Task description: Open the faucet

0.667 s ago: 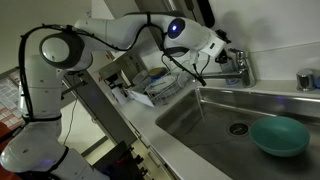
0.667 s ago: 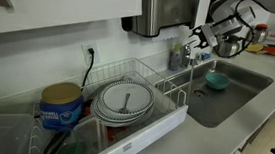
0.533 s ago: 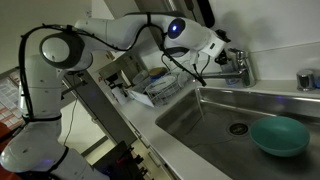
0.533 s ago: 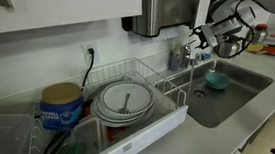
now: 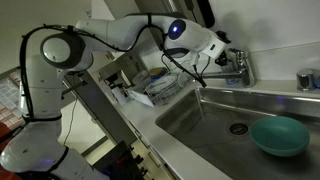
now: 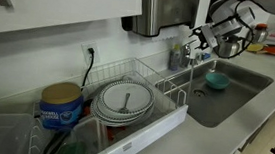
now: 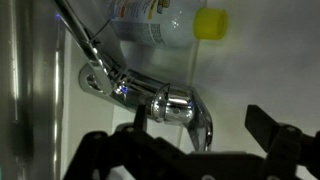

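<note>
- Exterior view, from the sink side: white arm reaches over the counter. The gripper (image 5: 226, 56) sits at the back corner of the steel sink (image 5: 196, 128), right at the faucet (image 5: 238, 68).
- Faucet stands on the back rim of the sink, against the wall. Too small here to tell whether the fingers touch it.
- Teal bowl (image 5: 279, 136) lies in the basin near the drain, well apart from the faucet. A small round metal cup (image 5: 306, 80) stands on the rim farther along.
- A dish rack (image 5: 160, 88) sits on the counter beside the sink, under the arm.
- Exterior view, from the counter end: the rack (image 6: 172, 93) is in the foreground with a stack of plates (image 6: 125, 101). A blue tub (image 6: 62, 106) stands just beside it.
- The gripper (image 6: 197, 39) hangs above the far back corner of the sink (image 6: 238, 96). The faucet there is visible at the back rim, next to the soap bottle. The teal bowl (image 6: 217, 80) shows in the basin.
- Wrist view: chrome faucet (image 7: 168, 104) fills the middle, its chunky body close to the camera with a slim metal arm running up to the left.
- Gripper (image 7: 190, 135) fingers (image 7: 272, 128) stand wide apart, one on each side of the faucet body, jaws open and clamping nothing.
- Behind the faucet, a clear bottle (image 7: 160, 20) with a yellow cap (image 7: 210, 22) stands against the wall.
</note>
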{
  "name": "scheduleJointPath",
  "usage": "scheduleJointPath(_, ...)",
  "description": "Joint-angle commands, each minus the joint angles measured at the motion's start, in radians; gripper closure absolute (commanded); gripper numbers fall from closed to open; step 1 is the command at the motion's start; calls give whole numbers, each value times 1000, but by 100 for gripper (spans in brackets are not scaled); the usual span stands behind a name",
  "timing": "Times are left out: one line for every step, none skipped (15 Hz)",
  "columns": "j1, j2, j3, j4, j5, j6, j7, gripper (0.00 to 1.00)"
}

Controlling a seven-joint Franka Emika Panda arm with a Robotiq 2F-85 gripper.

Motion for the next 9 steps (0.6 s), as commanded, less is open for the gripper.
scheduleJointPath(0,0,0,0,0,0,0,0)
scheduleJointPath(0,0,0,0,0,0,0,0)
scheduleJointPath(0,0,0,0,0,0,0,0)
scheduleJointPath(0,0,0,0,0,0,0,0)
scheduleJointPath(-5,-6,-7,-1,-2,5,-9,0)
scheduleJointPath(-2,-20,-22,-13,-15,19,-9,0)
scheduleJointPath(-1,-35,-40,-31,-33,20,1,0)
scheduleJointPath(5,-42,-58,-42,-52,25,8,0)
scheduleJointPath(8,-53,-78,-56,-77,12,15,0)
